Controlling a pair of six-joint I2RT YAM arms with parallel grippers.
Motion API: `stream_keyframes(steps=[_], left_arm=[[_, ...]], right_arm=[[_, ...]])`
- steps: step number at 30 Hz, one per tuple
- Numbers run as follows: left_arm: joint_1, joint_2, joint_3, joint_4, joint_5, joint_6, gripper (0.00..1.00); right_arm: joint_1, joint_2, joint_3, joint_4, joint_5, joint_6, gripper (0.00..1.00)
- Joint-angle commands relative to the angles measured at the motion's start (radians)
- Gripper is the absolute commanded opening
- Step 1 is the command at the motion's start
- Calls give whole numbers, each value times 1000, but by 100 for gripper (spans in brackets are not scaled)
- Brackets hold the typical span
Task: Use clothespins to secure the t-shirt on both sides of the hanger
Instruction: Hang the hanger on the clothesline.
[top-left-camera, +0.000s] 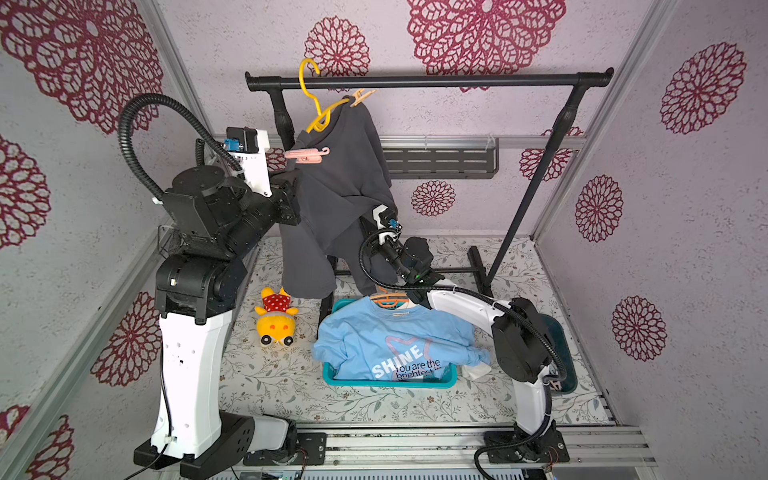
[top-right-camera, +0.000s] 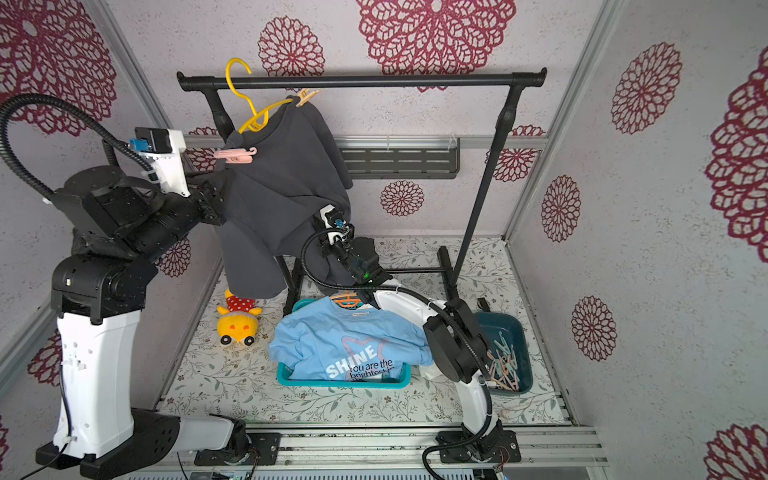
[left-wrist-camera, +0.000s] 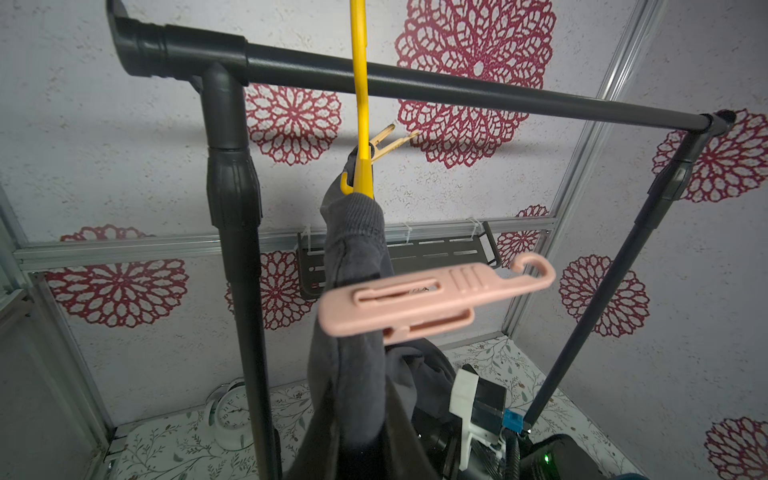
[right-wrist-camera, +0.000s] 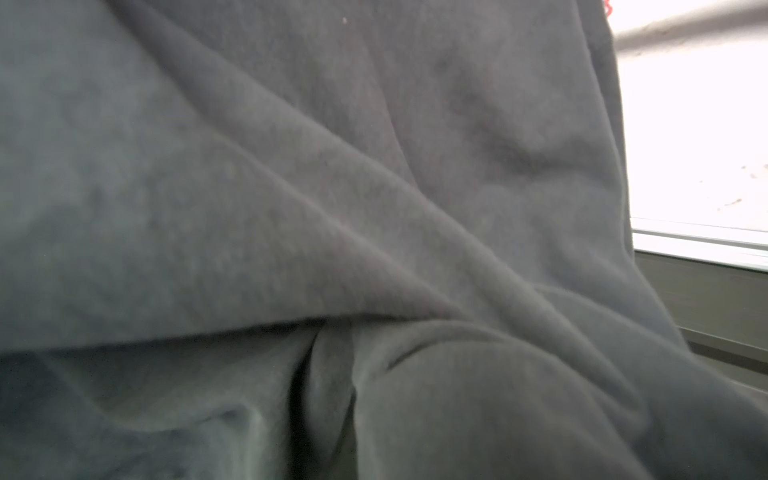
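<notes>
Pink pin (top-left-camera: 307, 154), upper left: we judge it light, stiff, springy; hold by tail; right jaws closed, left jaws unclear.

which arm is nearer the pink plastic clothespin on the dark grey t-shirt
Left. The left arm ends just below the pink plastic clothespin; the right arm is lower, tucked under the dark grey t-shirt.

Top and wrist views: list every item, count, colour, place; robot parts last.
clothes rack: 1, black, rear.
yellow hanger: 1, on rack.
grey t-shirt: 1, on it.
pink clothespin: 1, one shoulder.
peach clothespin: 1, other shoulder.
loose clothespins: many, pastel, in dark bin.
blue t-shirt: 1, on orange hanger, in teal basket.
plush toy: 1, yellow, on table.
clock: 1, white, by rack post.
wall shelf: 1, black.
left arm, right arm: black-white, wrists at grey t-shirt.
</notes>
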Motion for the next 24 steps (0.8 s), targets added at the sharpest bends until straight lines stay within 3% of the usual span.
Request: stream_keyframes(steps=[1, 15, 21, 24], left_arm=[[19, -1, 33, 120, 18, -31, 0], [38, 33, 65, 39, -57, 18, 0], [39, 22, 28, 15, -89, 26, 0], [39, 17, 25, -7, -117, 37, 0]], right_arm=[[-15, 3, 70, 94, -8, 34, 0], [-18, 140, 177, 17, -63, 22, 0], [-21, 179, 190, -8, -102, 19, 16], [-22, 182, 188, -36, -131, 19, 31]])
